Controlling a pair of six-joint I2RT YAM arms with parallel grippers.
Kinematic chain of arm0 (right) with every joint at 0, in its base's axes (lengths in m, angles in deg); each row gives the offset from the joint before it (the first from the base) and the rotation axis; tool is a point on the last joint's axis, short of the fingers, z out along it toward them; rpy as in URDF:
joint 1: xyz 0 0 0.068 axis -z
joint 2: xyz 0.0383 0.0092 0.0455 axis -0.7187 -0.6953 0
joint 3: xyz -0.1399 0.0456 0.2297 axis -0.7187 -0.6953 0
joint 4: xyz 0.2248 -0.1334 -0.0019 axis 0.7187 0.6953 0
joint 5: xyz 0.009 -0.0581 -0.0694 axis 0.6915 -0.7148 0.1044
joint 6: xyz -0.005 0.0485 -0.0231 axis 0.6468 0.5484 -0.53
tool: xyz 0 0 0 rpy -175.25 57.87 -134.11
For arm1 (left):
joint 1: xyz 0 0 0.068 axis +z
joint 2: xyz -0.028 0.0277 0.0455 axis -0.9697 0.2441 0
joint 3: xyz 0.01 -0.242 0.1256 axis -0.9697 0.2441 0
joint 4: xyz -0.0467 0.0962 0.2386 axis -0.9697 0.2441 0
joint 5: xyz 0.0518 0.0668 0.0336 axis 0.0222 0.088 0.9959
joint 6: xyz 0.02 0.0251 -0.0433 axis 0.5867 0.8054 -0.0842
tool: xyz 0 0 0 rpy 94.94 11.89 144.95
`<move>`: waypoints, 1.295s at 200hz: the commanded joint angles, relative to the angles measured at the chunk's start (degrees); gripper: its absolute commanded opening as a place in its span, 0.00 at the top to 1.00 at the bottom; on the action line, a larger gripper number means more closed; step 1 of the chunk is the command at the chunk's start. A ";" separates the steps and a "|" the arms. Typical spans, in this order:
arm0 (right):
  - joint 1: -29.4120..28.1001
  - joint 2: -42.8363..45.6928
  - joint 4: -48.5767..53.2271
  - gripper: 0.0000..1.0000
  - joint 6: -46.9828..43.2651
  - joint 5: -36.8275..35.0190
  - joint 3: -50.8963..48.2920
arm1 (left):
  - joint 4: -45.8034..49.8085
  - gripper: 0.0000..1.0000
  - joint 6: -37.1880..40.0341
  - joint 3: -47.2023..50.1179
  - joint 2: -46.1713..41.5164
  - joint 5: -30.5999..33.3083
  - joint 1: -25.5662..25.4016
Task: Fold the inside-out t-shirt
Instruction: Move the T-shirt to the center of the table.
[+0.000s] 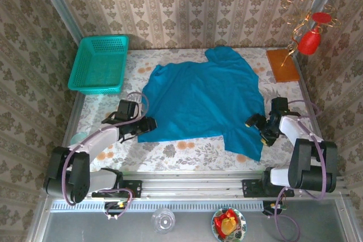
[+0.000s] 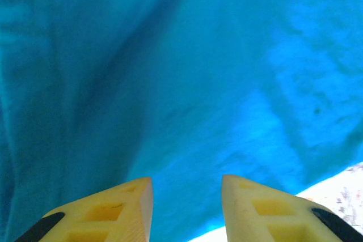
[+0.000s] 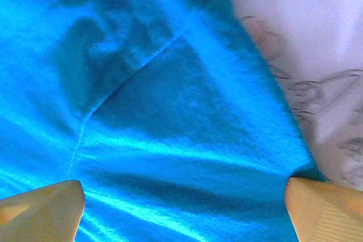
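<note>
The floral-patterned surface (image 1: 170,152) takes up most of my overhead view, walled in on three sides. The plain teal-blue soft cloth t-shirt (image 1: 198,97) lies spread across its middle, mostly flat. One sleeve points to the far edge and the other points toward the near edge on the right.

The turquoise-green plastic mesh basket (image 1: 99,63) sits at the far left, well apart from the cloth. The flat orange wooden board (image 1: 282,63) is at the far right, just beside the shirt's upper edge.

The left tool (image 1: 147,126) is at the shirt's near-left corner. In its wrist view the jaws stand partly parted, with cloth lying beyond them and nothing that I can see pinched. The right tool (image 1: 256,127) is over the near-right sleeve with its jaws spread wide and released. A raised seam (image 3: 130,77) runs between them, and bare surface shows just past the cloth's edge.

I judge this to be the start of a fold, with both tools lined up on the near side and neither gripping. The next move calls for closing on the cloth and carrying the near side away from me. The room ahead is free over the shirt itself. The basket and the board bound it at the sides, and the board is the closer hazard.
</note>
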 commanded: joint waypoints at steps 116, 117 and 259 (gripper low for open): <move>2.01 12.73 -5.72 0.19 1.24 12.04 -1.21 | 8.81 0.60 -2.84 2.84 -16.54 4.15 -0.28; 2.05 12.41 -6.00 0.19 1.09 12.36 -1.14 | 8.65 0.60 -2.80 2.66 -16.23 3.94 -0.32; 7.23 -16.55 3.29 0.21 7.32 -2.62 10.12 | 3.00 0.68 -2.04 4.45 3.19 -0.41 -1.08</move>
